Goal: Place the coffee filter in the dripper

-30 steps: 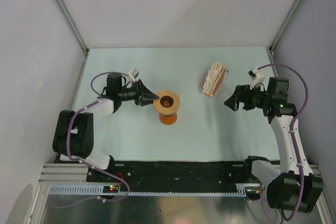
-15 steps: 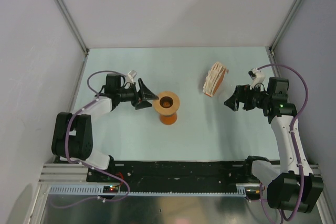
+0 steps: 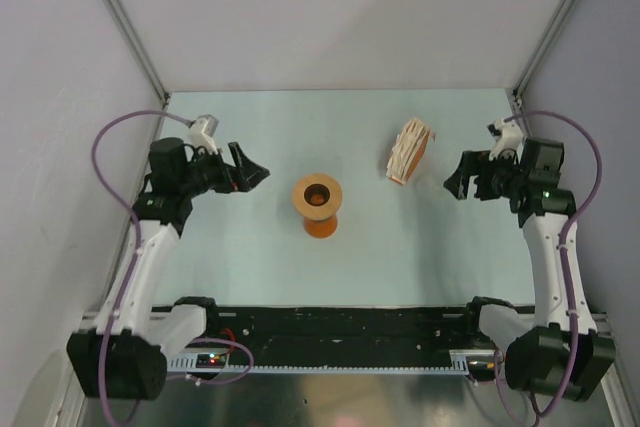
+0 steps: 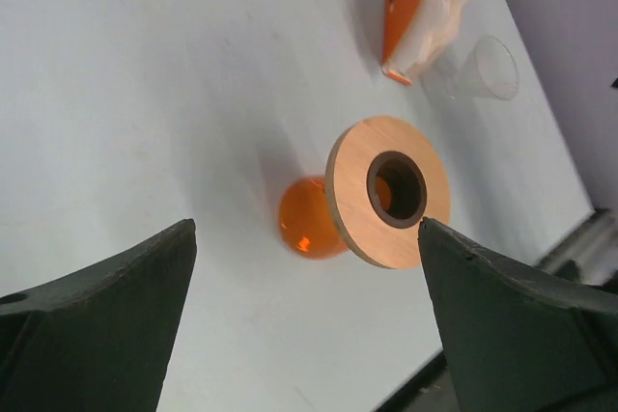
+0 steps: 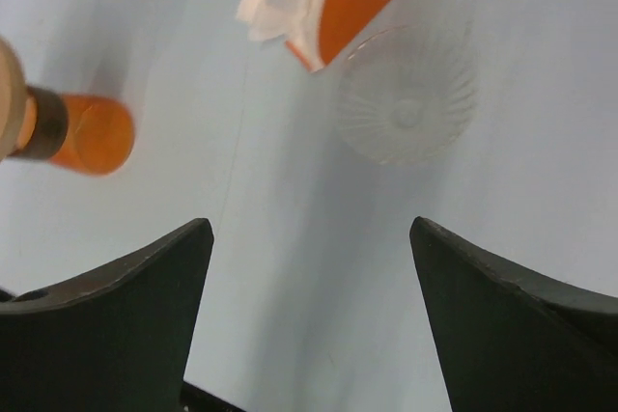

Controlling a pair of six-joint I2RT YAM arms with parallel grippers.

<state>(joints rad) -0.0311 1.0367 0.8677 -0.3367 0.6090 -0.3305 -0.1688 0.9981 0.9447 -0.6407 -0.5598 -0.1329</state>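
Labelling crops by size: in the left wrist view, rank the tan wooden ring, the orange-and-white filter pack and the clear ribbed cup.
1. tan wooden ring, nearest the camera
2. orange-and-white filter pack, cut off at the top edge
3. clear ribbed cup

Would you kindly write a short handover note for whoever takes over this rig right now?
Left claw: open and empty, to the left of the dripper, not touching it.
Right claw: open and empty, just right of the filter stack.
Dripper: on the orange vessel mid-table, its dark centre hole bare, no paper in it.
Filters: only the stack shows, with no single filter set apart. A clear ribbed cone lies beside the stack.
Done: nothing visible.
Left: take one filter from the stack and seat it in the dripper.
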